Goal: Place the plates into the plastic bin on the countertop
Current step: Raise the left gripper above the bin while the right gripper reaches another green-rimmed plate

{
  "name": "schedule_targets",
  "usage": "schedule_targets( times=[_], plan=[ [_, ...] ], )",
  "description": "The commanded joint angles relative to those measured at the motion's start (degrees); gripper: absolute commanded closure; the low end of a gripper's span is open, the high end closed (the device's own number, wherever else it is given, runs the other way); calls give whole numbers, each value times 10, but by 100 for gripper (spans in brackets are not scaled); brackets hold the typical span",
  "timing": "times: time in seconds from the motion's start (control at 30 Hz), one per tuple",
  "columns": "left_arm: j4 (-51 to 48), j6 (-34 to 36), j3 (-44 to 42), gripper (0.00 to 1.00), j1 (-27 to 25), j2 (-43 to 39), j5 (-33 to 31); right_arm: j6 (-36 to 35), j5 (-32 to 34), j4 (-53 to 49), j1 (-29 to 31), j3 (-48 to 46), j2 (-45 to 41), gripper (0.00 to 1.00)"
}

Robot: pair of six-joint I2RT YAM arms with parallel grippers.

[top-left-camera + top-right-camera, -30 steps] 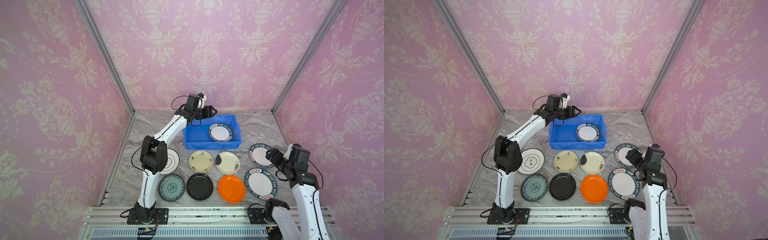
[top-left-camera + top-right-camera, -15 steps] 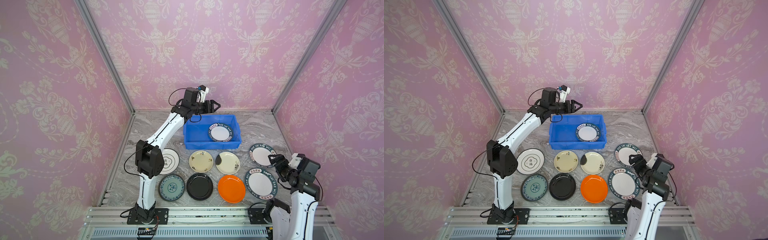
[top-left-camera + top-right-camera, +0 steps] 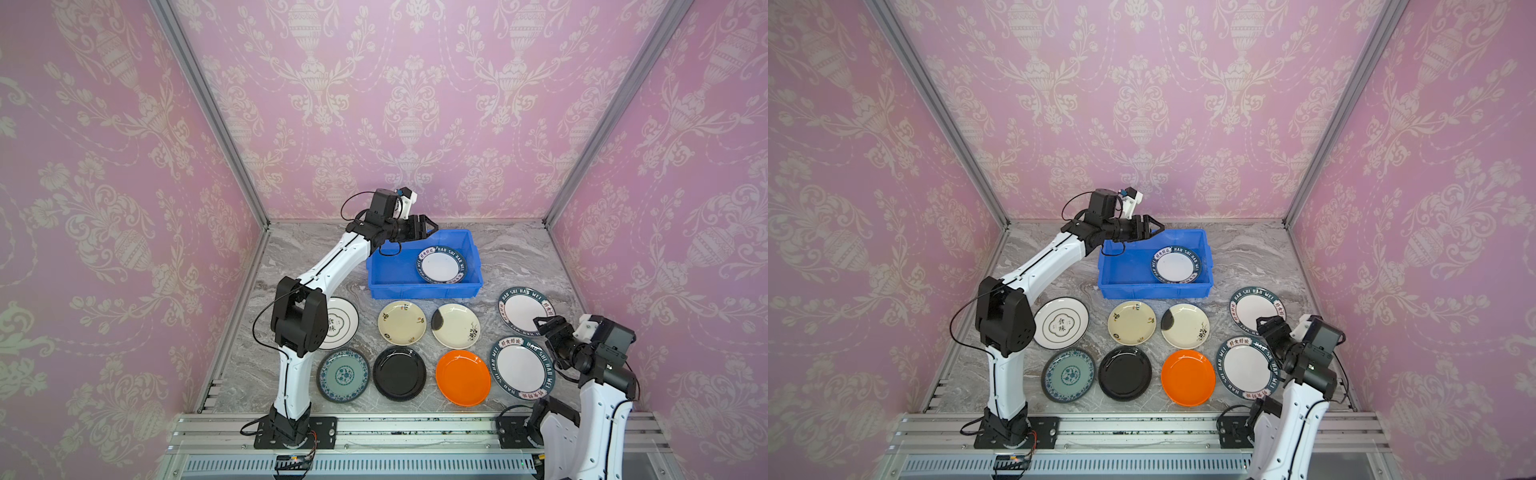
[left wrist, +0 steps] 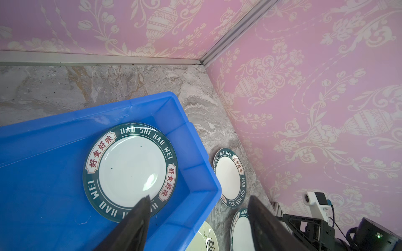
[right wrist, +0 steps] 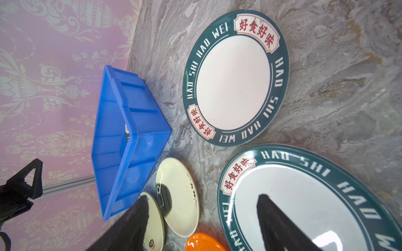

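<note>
While one lettered-rim plate (image 3: 441,264) already lies flat in the right half of the blue bin (image 3: 399,291), eight more sit on the countertop (image 3: 511,257) in front of it. Above the bin's far side hangs the left gripper (image 3: 431,231), jaws spread and empty, with the binned plate below and ahead of its tips. On the right, the near lettered plate (image 3: 519,368) lies partly under the right gripper (image 3: 540,328), which is also spread and holds nothing. It hovers at that plate's far rim, just short of the far lettered plate (image 3: 525,309); it touches neither. Leftward lie two cream plates (image 3: 456,326), an orange plate (image 3: 462,377), a black plate (image 3: 399,374), a teal plate (image 3: 343,375) and a white character plate (image 3: 345,322).
</note>
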Motion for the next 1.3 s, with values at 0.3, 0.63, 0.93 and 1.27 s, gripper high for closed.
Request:
schedule_targets(
  times=[0.3,0.63,0.93,1.27],
  plan=[
    [129,-68,-24,28,17,4,77,18,10,19,-21,26,68,22],
    [178,-95,-66,27,52,-12,91,-21,92,-3,-35,67,144,27],
    [192,-105,-83,27,71,-15,97,12,84,90,-35,3,194,35],
    [199,-114,-81,28,71,-3,92,16,94,136,-35,3,250,49]
  ],
)
